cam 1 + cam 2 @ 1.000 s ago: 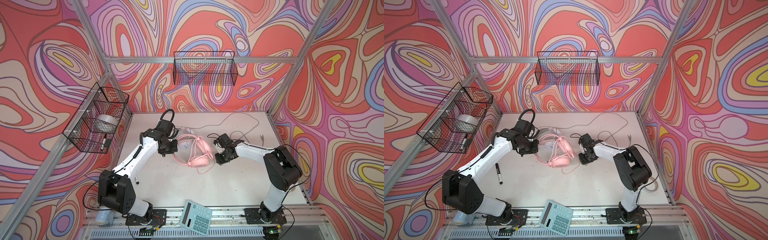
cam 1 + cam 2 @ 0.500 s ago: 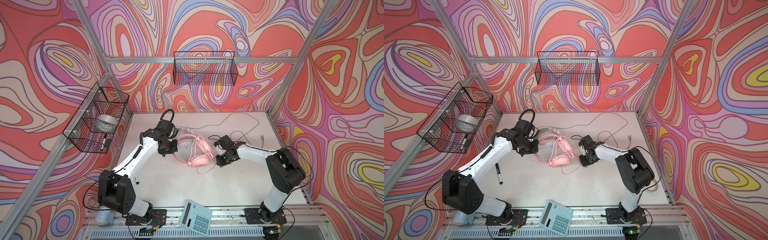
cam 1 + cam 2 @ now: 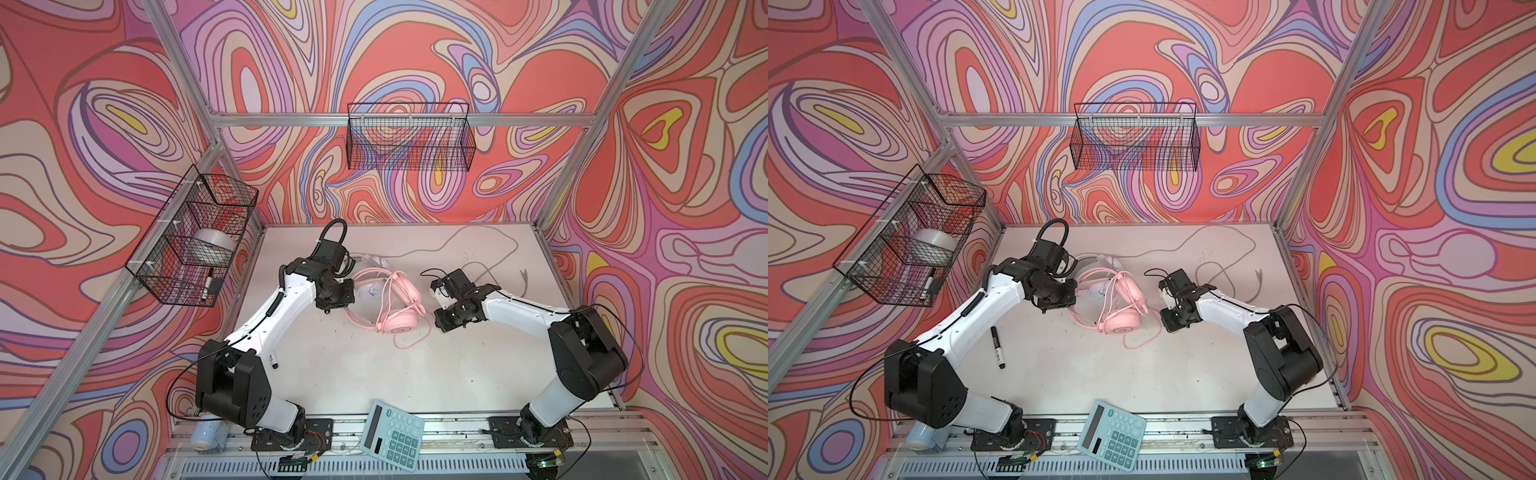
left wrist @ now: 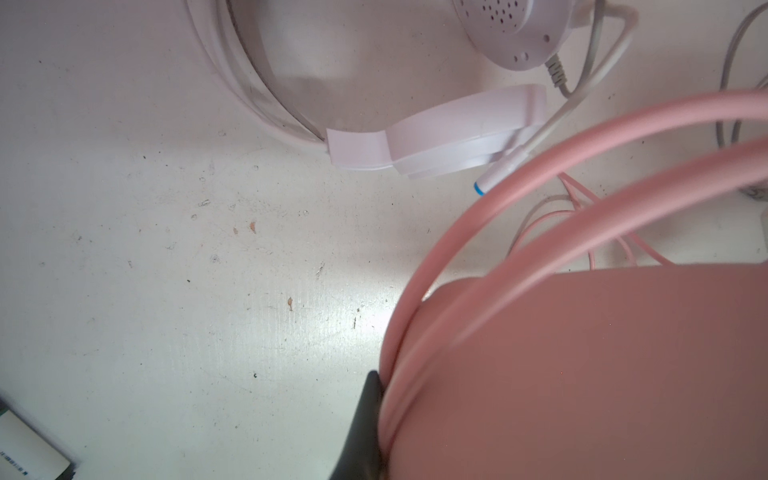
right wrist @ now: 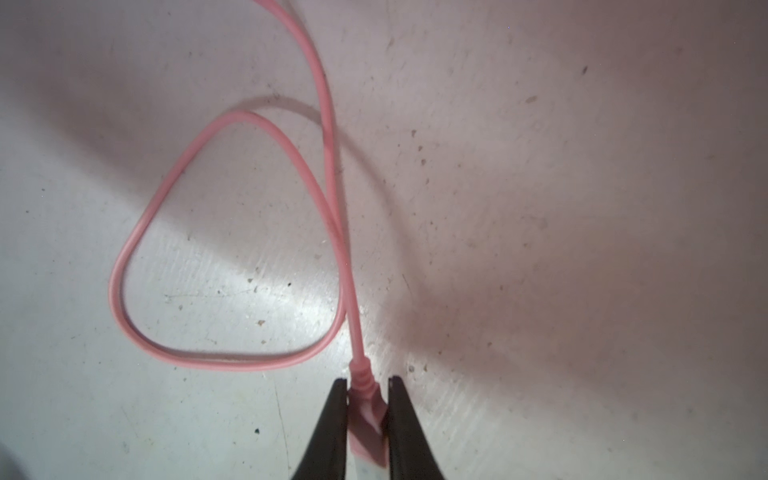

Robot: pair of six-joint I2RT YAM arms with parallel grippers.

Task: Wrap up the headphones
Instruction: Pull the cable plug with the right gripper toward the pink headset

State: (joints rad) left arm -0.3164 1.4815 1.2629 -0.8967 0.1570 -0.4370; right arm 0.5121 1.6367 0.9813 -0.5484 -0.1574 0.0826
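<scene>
The pink headphones [image 3: 397, 322] lie mid-table, partly over the white headphones [image 3: 371, 262], whose grey cable [image 3: 457, 241] trails toward the back right. My left gripper [image 3: 330, 308] is shut on the pink headband [image 4: 561, 374]. In the left wrist view only one black finger [image 4: 365, 424] shows beside the band, and the white headphones' earcup [image 4: 511, 29] lies beyond. My right gripper [image 5: 366, 380] is shut on the pink cable's plug [image 5: 368, 409], low over the table to the right of the pink earcup [image 3: 1121, 325]. The pink cable [image 5: 166, 199] loops on the table in front of it.
A black marker [image 3: 998, 347] lies under the left arm. A teal calculator [image 3: 392, 432] rests on the front rail. Wire baskets hang on the left wall [image 3: 166, 286], holding a tape roll [image 3: 210, 245], and on the back wall [image 3: 409, 137].
The right arm's elbow has drifted slightly right and toward the front, while its gripper keeps hold of the plug. The left arm and both headsets have not moved.
</scene>
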